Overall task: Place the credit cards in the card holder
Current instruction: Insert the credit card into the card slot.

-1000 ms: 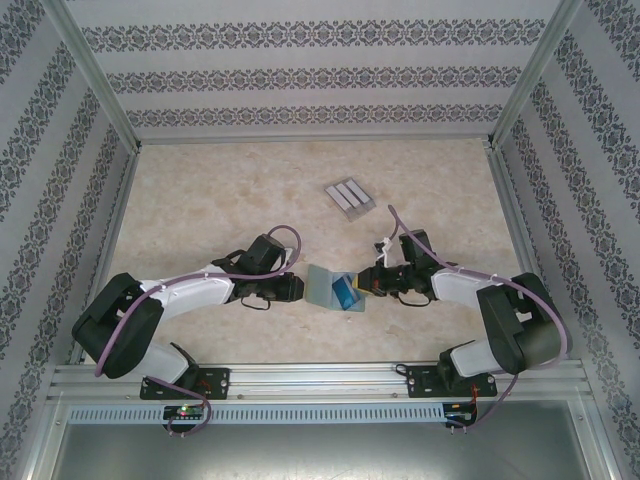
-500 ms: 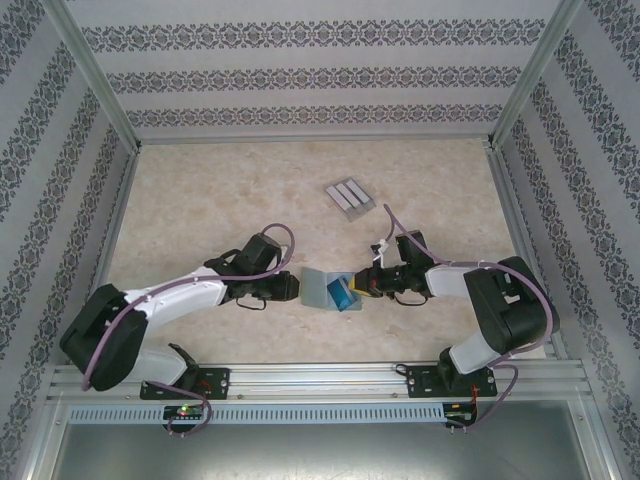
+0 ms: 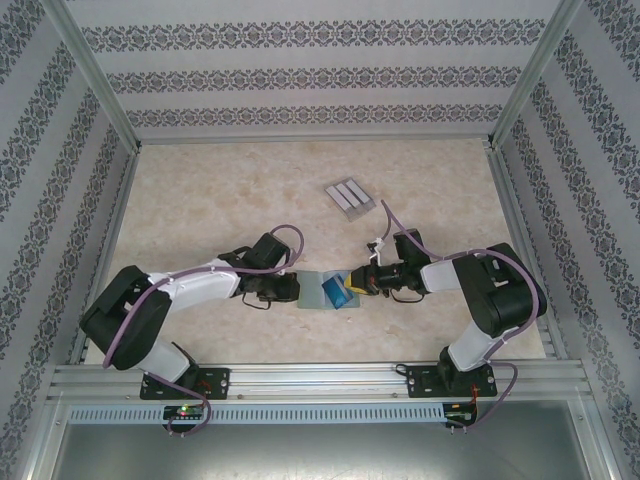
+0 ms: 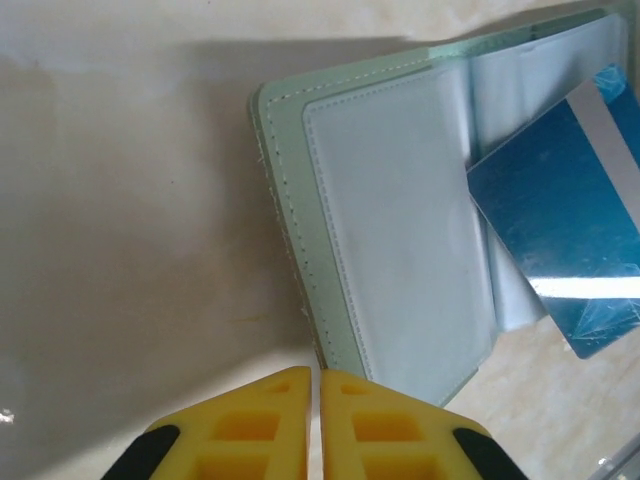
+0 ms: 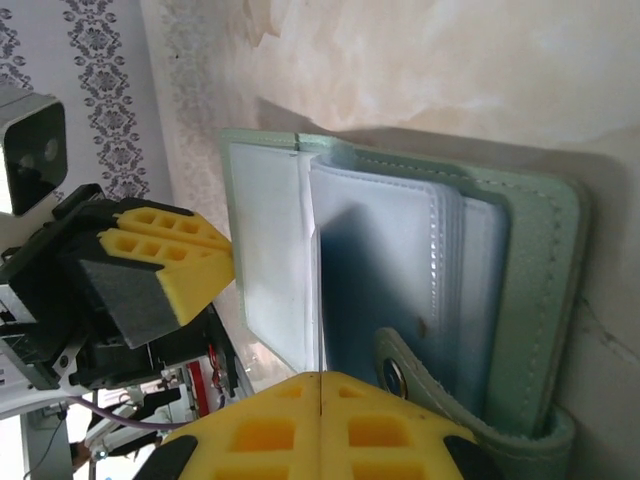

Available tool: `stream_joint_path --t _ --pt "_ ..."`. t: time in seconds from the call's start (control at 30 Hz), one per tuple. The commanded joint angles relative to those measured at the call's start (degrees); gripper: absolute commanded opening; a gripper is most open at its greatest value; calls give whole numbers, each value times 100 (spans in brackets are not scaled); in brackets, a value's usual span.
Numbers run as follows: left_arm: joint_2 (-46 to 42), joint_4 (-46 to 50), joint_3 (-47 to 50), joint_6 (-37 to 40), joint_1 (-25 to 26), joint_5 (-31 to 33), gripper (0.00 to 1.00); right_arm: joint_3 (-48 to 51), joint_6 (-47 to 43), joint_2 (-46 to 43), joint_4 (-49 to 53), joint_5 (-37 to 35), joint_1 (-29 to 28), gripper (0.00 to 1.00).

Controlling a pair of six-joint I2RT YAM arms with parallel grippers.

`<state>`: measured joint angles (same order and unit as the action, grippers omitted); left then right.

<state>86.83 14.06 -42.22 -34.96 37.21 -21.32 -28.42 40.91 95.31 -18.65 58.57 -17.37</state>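
The card holder (image 3: 312,291), a pale green wallet with clear pockets, lies open between the two grippers at the table's near middle. In the left wrist view its stitched cover (image 4: 400,230) spreads out, and a blue credit card (image 4: 560,230) sticks out of a pocket at the right. My left gripper (image 4: 320,375) is closing at the cover's near edge. My right gripper (image 5: 318,378) is shut on the blue card, seen edge-on and running into the card holder (image 5: 520,260). The snap tab (image 5: 395,375) lies beside the right fingers. From above, the blue card (image 3: 338,294) sits between wallet and right gripper (image 3: 355,286).
A pale grey ribbed stand (image 3: 350,197) sits farther back on the marbled table (image 3: 200,200). Patterned walls and metal rails close in three sides. The left gripper's yellow finger (image 5: 165,262) shows beyond the wallet's far flap.
The left gripper stayed at the wallet's edge and closed further. The right gripper pushed left with the blue card, and the wallet shifted slightly left.
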Motion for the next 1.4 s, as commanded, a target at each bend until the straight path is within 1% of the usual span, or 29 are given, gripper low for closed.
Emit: stream_joint_path --t 0.0,0.27,0.43,0.57,0.67,0.77,0.9,1.07,1.17,1.37 --pt "65 76 -219 27 99 237 9 -102 23 49 -263 239 16 0" --pt "322 197 -347 73 100 358 6 -173 68 283 -297 50 -24 0" --pt "439 295 -372 55 101 483 6 -94 235 205 -426 -289 -26 0" --pt "512 354 -392 -25 103 472 5 65 451 28 -545 -783 -71 1" --pt "526 221 -329 -88 102 359 5 208 744 -108 -770 -1109 -235 3" --pt "525 91 -296 -180 103 236 4 383 1030 -273 -891 -1643 -423 2" --pt "488 -116 -186 -275 111 115 3 516 1479 -319 -1250 -2045 -697 1" --pt "524 -194 -114 -347 111 101 2 585 1614 -329 -1325 -2525 -973 1" --pt "521 -288 -38 -377 121 93 1 577 1683 -304 -1367 -2625 -1083 1" --pt "491 -399 58 -444 146 89 1 733 1917 -431 -1384 -3211 -1359 1"
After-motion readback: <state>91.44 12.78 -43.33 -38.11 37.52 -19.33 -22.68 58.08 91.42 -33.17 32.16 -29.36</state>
